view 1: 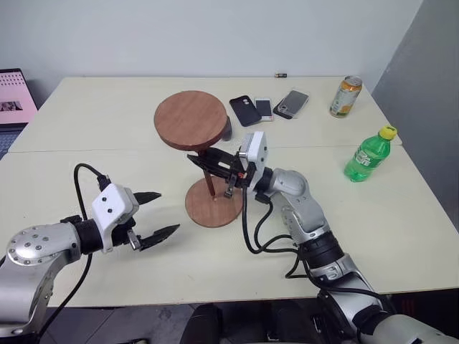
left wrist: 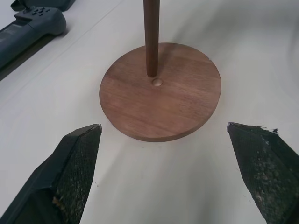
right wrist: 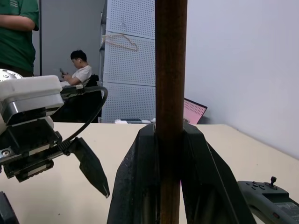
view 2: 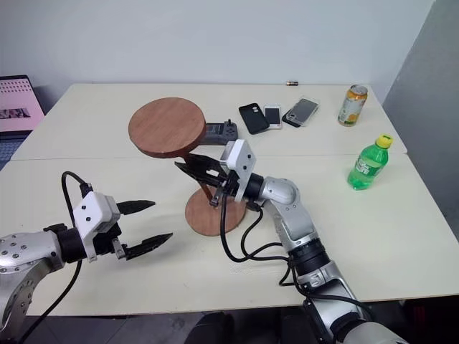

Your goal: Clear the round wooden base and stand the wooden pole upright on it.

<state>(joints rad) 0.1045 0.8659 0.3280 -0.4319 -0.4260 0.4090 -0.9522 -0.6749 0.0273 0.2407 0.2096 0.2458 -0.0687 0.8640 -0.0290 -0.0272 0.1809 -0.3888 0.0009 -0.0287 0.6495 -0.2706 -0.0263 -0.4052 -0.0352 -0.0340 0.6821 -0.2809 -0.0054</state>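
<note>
Wooden pole [view 1: 209,177] in right gripper [view 1: 204,163], no legible writing

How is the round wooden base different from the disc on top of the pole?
The round wooden base lies flat on the table; the disc on the pole's top is raised and tilted. The base looks smaller than the top disc. Both are round, reddish-brown wood.
</note>
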